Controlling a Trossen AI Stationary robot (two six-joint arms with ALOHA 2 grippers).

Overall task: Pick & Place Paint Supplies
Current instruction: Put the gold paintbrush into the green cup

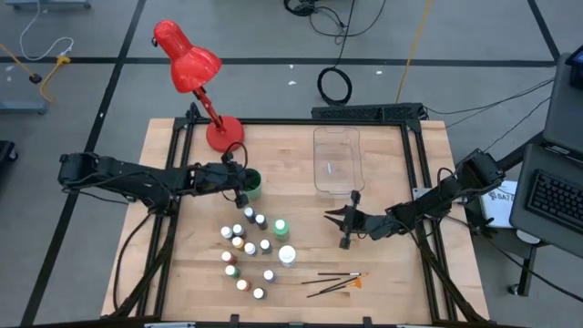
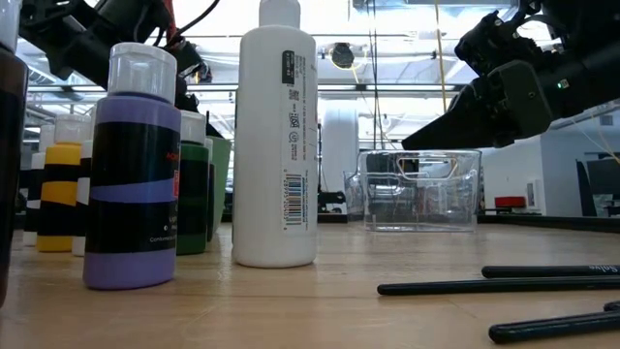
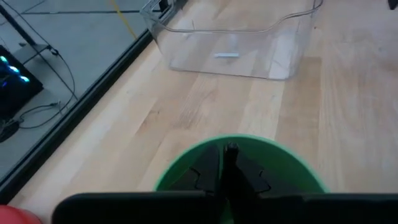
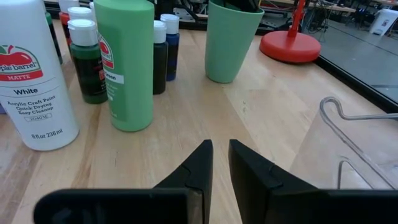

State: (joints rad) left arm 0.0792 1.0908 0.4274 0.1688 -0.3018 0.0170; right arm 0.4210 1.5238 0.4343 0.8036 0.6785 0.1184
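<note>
- Green plastic showed at the bottom of your left wrist view: the left gripper hung directly over the mouth of the green cup, fingers pressed together with what looked like a thin dark stem between them, though you could not tell for certain that it was a brush.
- By my reading, you were at the drop-off of a brush into that cup, with most of the sorting not yet done.
- The paint supplies stood near the front of the table: the small paint bottles clustered in front of the cup, the green bottle and the white bottle just beside them, and the loose paintbrushes lying flat to the right of the white bottle.
- Your right gripper hovered in front of the clear bin, fingers a narrow gap apart and holding nothing, facing the two large bottles.
- The bin showed no supplies inside.
- Your next move probably called for parting the left fingers over the cup, then widening the right fingers well beyond their present gap before closing on the green bottle, which was far broader than that gap.
</note>
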